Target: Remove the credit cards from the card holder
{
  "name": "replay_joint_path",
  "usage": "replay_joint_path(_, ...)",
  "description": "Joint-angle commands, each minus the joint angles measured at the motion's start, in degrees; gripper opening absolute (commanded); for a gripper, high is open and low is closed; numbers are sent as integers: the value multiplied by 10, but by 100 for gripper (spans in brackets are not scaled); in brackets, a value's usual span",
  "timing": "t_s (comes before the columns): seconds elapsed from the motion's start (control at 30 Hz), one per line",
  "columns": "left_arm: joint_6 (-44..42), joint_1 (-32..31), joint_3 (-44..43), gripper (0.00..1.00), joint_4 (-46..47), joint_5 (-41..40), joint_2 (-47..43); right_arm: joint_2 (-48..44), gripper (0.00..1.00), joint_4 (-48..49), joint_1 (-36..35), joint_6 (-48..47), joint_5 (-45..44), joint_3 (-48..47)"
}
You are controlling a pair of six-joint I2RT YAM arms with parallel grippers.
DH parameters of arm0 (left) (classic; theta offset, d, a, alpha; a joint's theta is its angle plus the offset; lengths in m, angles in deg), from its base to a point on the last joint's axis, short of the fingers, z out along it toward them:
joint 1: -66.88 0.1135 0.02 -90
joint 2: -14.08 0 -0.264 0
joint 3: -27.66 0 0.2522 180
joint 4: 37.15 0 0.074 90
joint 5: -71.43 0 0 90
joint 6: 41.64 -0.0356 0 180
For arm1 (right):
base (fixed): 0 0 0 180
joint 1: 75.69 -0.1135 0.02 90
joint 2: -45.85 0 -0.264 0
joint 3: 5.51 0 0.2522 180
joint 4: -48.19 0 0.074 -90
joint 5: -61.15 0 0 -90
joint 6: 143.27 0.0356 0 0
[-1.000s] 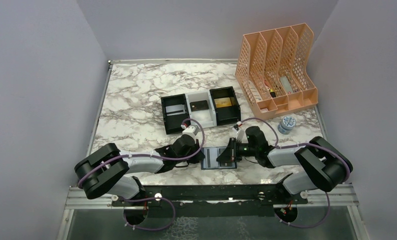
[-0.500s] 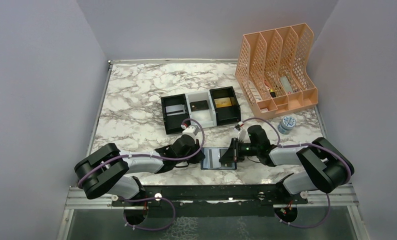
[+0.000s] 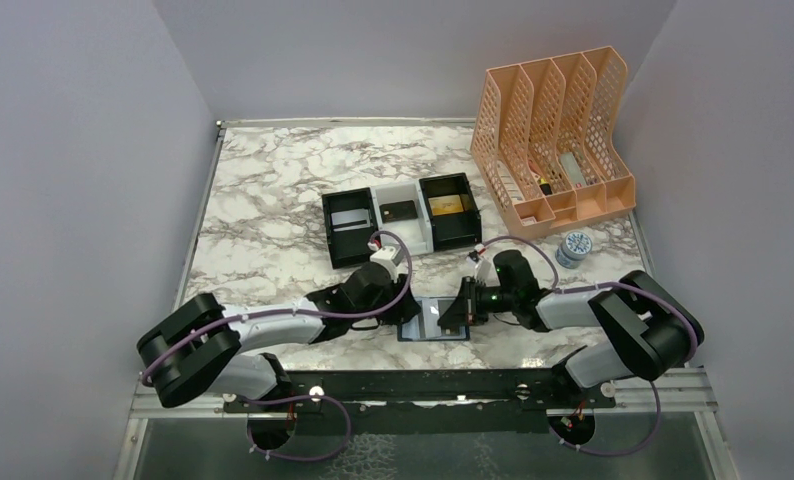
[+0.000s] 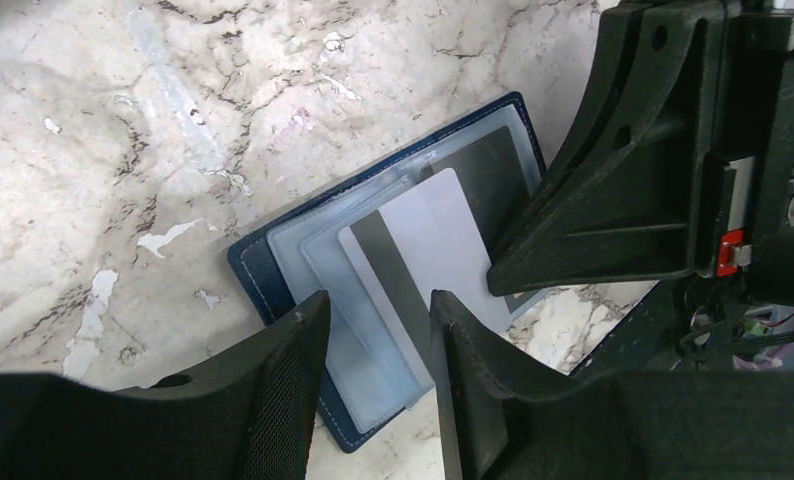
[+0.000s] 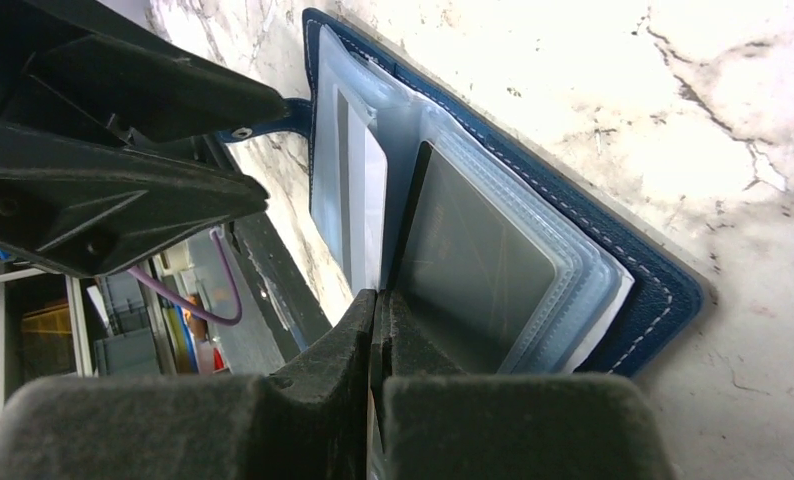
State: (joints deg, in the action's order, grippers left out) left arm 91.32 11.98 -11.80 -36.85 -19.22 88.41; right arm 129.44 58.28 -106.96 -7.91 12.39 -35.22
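The card holder [image 3: 431, 322] lies open on the marble between both arms, navy cover [image 4: 256, 271] down and pale pockets up. A silver-grey credit card [image 4: 435, 238] with a dark stripe sticks partway out of a left-hand pocket. My left gripper [image 4: 373, 335] is open, its fingers straddling the pocket's near end without touching the card. My right gripper [image 5: 374, 312] is shut, its tips pressed down on the holder's middle fold beside a dark-filled pocket [image 5: 478, 255]. Three more credit cards lie in the tray: silver [image 3: 350, 221], dark [image 3: 398, 211] and gold [image 3: 449, 206].
The black-and-white three-compartment tray [image 3: 419, 234] stands just beyond the holder. A peach file rack [image 3: 553, 135] is at the back right, with a small round tin [image 3: 573, 246] in front of it. The table's near edge and the arm rail [image 3: 423, 385] lie close in front of the holder.
My left gripper has opened from shut and its wrist has lifted a little toward the tray. The right gripper still presses on the holder.
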Motion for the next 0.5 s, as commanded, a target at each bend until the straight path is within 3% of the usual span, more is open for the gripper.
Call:
replay_joint_path(0.0, -19, -8, -14, 44, 4, 33, 43, -1, 1, 0, 3, -4, -2, -16)
replay_joint_path(0.2, -40, -45, -38, 37, 21, 49, 102, -8, 1, -4, 4, -3, -1, -17)
replay_joint_path(0.47, 1, -47, -25, 22, -70, -55, 121, -59, 1, -67, 17, -30, -31, -15)
